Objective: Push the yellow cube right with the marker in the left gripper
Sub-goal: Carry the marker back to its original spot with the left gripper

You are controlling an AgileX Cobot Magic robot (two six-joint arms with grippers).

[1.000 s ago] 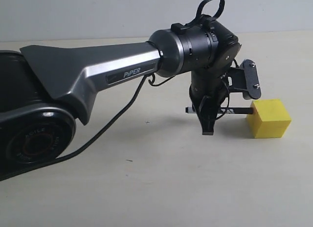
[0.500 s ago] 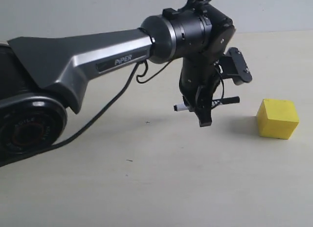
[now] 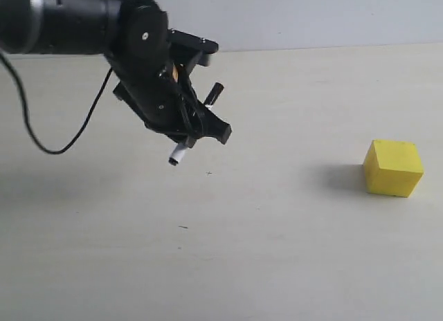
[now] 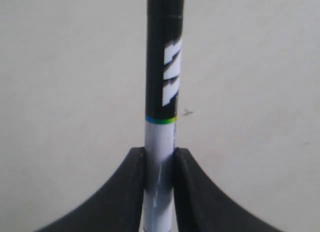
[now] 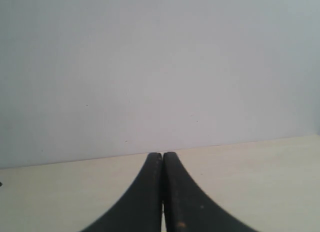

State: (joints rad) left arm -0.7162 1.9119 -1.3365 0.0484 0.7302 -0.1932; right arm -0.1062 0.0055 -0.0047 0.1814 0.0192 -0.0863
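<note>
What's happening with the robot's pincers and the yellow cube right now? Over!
Left pincer shut on marker, well left of yellow cube, not touching. Right pincer shut, empty. Nothing between marker and cube.

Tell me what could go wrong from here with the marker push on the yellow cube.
1. The left gripper pinches the marker only on its white barrel, with the long black end sticking out. A sideways load could swivel or slide it in the grip.
2. In the exterior view the marker hangs tilted in the air, well apart from the yellow cube. Brought in like that, it may ride over the cube or catch a corner and turn it.
</note>
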